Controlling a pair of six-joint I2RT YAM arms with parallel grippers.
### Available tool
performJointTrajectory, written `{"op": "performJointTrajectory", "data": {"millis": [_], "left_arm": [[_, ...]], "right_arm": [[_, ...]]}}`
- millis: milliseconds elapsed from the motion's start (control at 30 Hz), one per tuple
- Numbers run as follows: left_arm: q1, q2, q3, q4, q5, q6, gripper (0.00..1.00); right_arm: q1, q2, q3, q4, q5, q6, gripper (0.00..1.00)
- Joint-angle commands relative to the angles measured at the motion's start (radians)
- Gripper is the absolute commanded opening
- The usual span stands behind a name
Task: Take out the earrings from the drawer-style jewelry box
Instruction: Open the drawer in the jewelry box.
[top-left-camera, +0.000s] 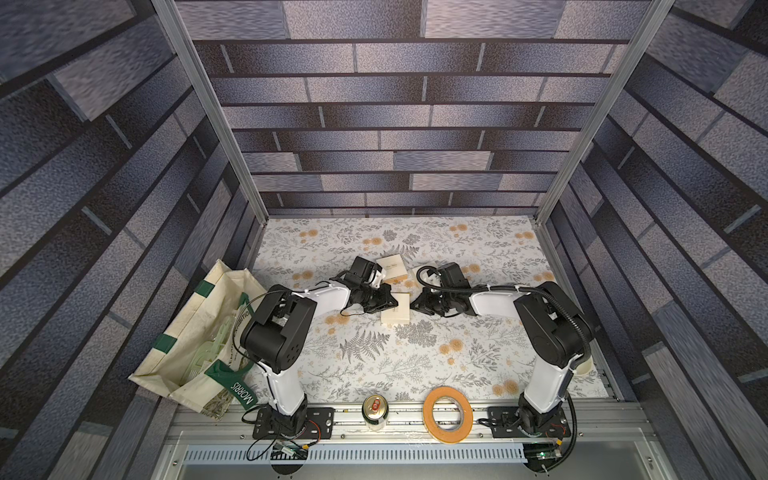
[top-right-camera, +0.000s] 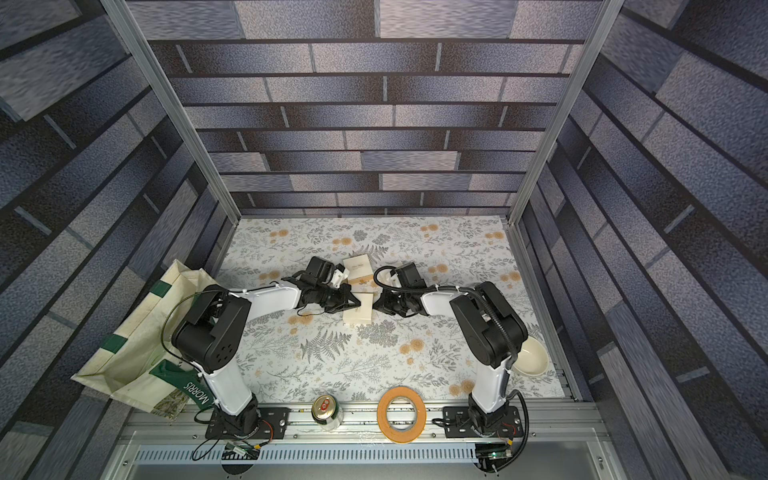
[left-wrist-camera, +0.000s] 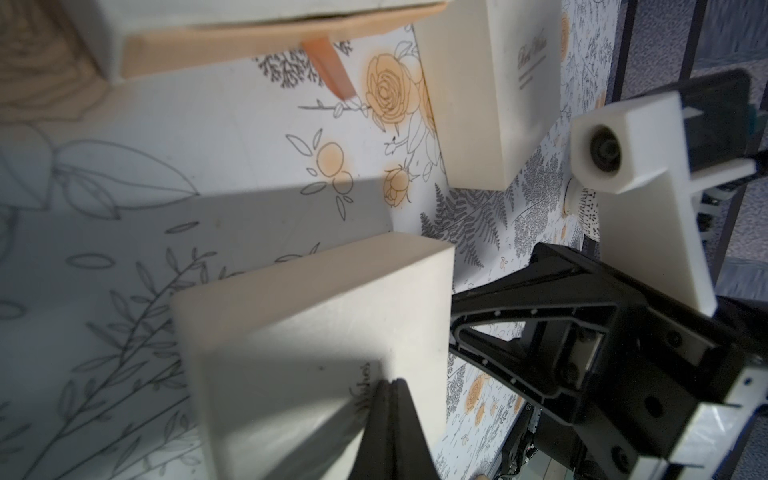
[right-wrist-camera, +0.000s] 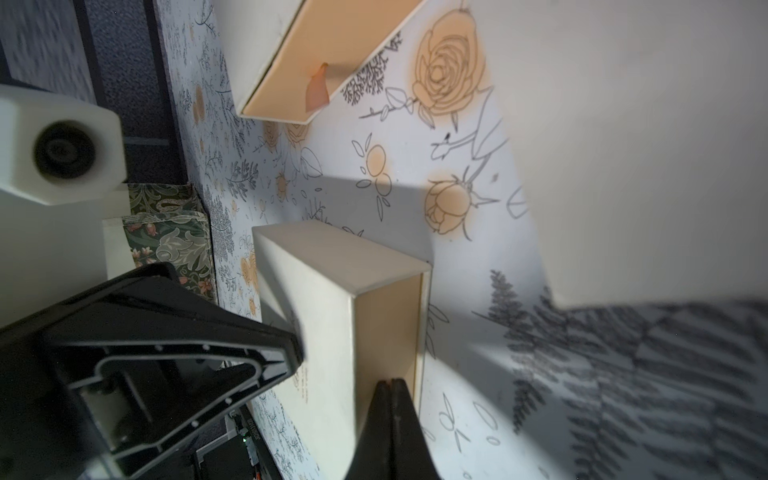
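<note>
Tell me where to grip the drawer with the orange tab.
I would pinch the orange tab on the peach drawer front: it is the only part sticking out of an otherwise flat face. Come from that face's side of the cream box, its near side in both top views, jaws across the flat tab.

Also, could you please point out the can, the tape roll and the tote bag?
can (top-left-camera: 375, 405): in a top view, gold lid.
tape roll (top-left-camera: 448, 435): in a top view, orange band.
tote bag (top-left-camera: 226, 282): in a top view, cream side.
</note>
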Motion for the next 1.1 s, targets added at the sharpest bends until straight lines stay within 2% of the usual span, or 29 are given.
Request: {"op": "performJointTrajectory", "data": {"millis": [0,567,1067], "left_arm": [[-0.004,0.036,-0.021,-0.053,-0.025,-0.004,0.0],[0.002,0.037,-0.02,-0.075,-0.048,-0.003,0.0],[0.001,0.045,-0.002,-0.079,-0.05,-0.008,0.0]], "right_arm": [[0.009,0.013,-0.005,0.025,-0.011,0.001,0.0],[0.009,0.028,0.002,0.017,-0.013,-0.003,0.0],[0.009,-0.031,-0.026,-0.006,0.032,-0.02,0.0]]}}
